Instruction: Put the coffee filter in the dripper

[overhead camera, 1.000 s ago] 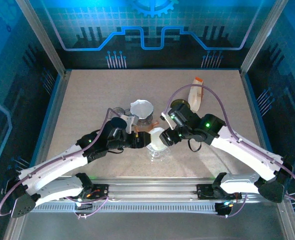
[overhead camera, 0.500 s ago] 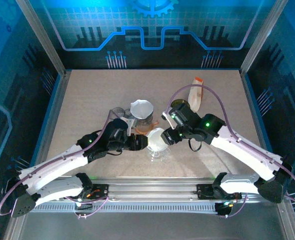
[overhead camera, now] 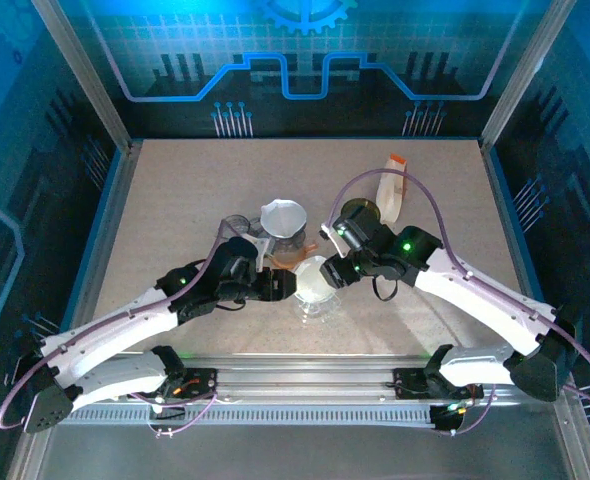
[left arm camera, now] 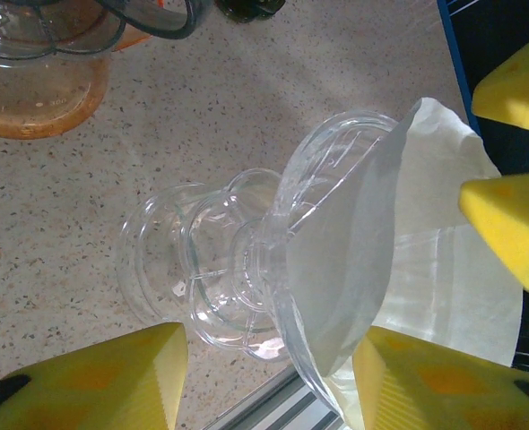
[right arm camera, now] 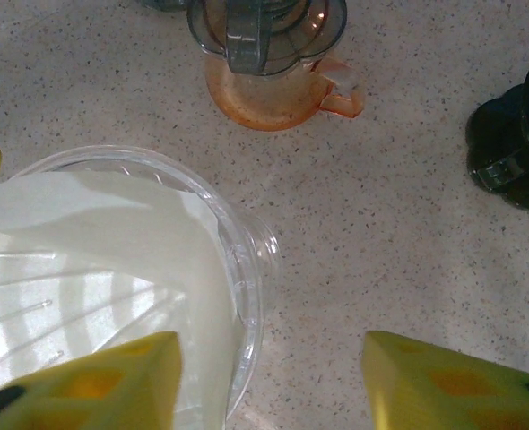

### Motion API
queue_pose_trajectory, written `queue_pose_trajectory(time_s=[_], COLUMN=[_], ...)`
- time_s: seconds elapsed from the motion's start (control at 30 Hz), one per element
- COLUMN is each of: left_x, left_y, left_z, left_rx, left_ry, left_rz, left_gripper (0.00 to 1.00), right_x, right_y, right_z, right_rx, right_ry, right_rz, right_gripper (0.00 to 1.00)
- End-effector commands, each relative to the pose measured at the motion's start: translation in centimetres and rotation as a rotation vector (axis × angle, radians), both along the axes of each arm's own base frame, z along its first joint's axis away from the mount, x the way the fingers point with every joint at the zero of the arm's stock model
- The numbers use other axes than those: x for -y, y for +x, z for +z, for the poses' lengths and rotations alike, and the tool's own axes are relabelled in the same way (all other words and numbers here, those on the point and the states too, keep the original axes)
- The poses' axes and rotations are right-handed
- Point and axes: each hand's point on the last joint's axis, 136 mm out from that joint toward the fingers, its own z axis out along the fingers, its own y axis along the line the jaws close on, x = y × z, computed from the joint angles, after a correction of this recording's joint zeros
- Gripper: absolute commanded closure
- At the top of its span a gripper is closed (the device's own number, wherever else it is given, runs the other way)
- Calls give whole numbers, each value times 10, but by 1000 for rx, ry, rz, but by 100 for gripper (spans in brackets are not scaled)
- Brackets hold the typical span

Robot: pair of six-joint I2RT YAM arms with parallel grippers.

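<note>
The filter is being seated in the dripper — left claw and right claw are about half open; pressing flat is called for.

On the speckled table sit an orange-tinted carafe, a black object and a white pouch.

No legible text or labels anywhere.
</note>
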Motion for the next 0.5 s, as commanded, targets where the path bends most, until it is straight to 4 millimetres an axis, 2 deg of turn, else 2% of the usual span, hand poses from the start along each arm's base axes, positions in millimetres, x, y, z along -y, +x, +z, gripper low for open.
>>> queue_pose_trajectory(time_s=[0.0,0.13,0.37,0.47], left_x=[3,4,5,5], left_y=[1,2,2,2], left_z=[5,6,5,5], left_rx=[17,20,18,17], left_ry=[1,-3,-3,-2], left_rz=[-11,-10,-10,-10], left_gripper=[47,47,48,48], right_x=[3,-1,-5,-6], right_y=[-1,-5,-8,-8], right_z=[8,6,4,6], right_rx=[17,2,-2,5], right_ry=[28,35,31,34], right_rz=[-8,13,27,29], right_gripper=[54,66,77,86])
